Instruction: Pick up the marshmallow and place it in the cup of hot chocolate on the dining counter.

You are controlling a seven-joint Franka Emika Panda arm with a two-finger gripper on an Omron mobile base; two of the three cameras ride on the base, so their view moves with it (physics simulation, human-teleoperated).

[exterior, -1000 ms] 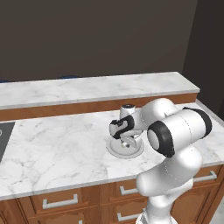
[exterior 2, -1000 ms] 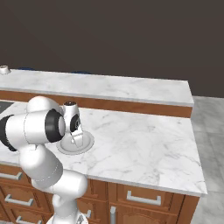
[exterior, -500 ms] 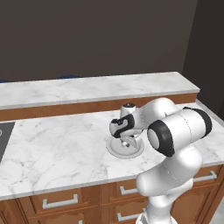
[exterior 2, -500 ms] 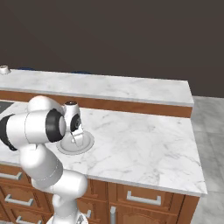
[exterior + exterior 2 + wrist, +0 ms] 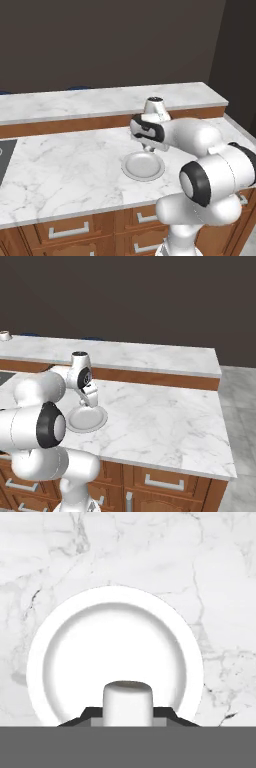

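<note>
Dark, unlit walls back a kitchen island whose dining counter [image 5: 70, 165] is a long slab of white marble with grey veining, set in two levels: a raised far ledge and a lower near surface, joined by a strip of reddish-brown wood, with wooden drawer fronts and metal handles below the near edge. One white Franka arm [image 5: 210, 175] with dark joint bands rises from the near side, its large rounded links folded back over the lower surface so that the wrist reaches toward the middle of the counter and the hand points straight down. One gripper [image 5: 148, 146] hangs directly above one plate [image 5: 143, 166], apart from its surface. That plate, seen again in the right base view [image 5: 86, 418] and the hand view [image 5: 60, 637], is round, shallow and pale grey-white, with a broad flat rim and a smooth dished centre, and it lies flat on the near marble surface. One marshmallow [image 5: 127, 704], a small white stubby cylinder with a flat top, sits pinched between the two dark fingertips [image 5: 82, 717], lifted clear of the plate and centred over its near half in the hand view. A black panel [image 5: 4, 155] is set into the counter at the far left edge of the left base view. One tiny pale object [image 5: 5, 335] stands on the raised ledge at the far left of the right base view; its identity cannot be determined.
</note>
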